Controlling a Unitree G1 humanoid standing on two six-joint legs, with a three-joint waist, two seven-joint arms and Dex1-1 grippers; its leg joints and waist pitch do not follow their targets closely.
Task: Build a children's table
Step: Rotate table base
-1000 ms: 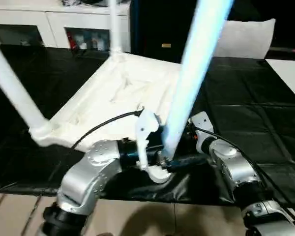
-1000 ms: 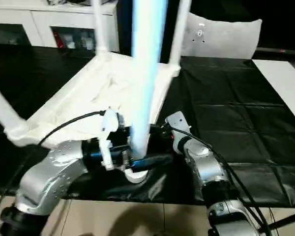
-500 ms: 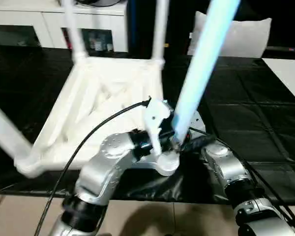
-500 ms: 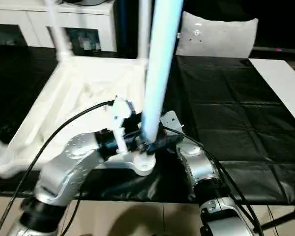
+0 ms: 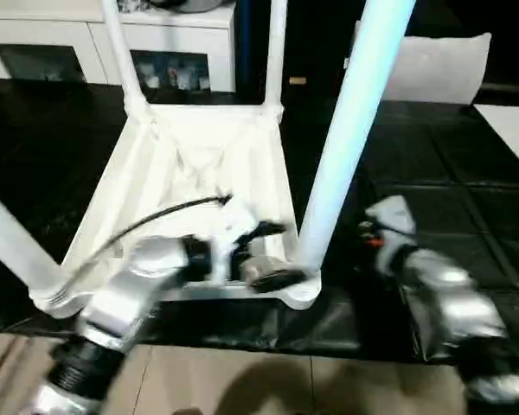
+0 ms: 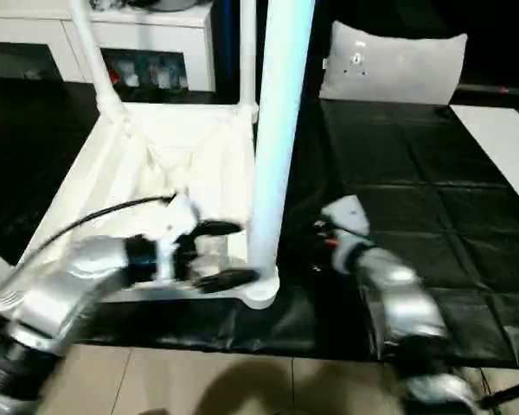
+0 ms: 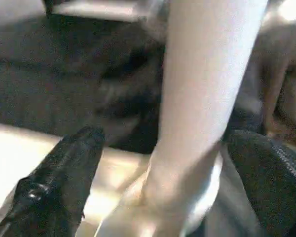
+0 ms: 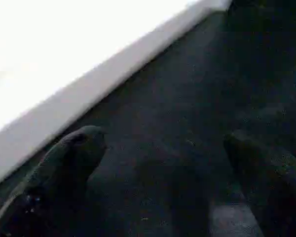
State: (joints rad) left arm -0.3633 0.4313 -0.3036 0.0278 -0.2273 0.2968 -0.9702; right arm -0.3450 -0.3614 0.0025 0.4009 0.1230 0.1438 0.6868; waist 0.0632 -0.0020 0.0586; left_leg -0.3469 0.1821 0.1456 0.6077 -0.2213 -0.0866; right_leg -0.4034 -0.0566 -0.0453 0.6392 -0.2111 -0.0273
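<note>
The white children's table (image 5: 199, 164) lies upside down on the black cover, ribbed underside up, with its four legs standing in the corner sockets. The near right leg (image 5: 350, 130) rises tall in front of me. My left gripper (image 5: 275, 254) is at that leg's base, open, with both fingers just left of the leg (image 7: 202, 98). My right gripper (image 8: 163, 143) is open over the black cover, apart from the leg, and beside the table's white edge (image 8: 64, 108). The right forearm (image 5: 437, 285) sits right of the leg.
The black-covered work surface (image 5: 450, 164) stretches to the right and behind. A white cabinet (image 5: 60, 43) stands at the back left and a white cushion (image 6: 394, 65) at the back right. The surface's front edge and the floor (image 5: 242, 380) are just below my arms.
My right arm has drawn back to the right, away from the near right leg's base. The left gripper stays at the base. The picture has shifted and the table now sits squarer.
</note>
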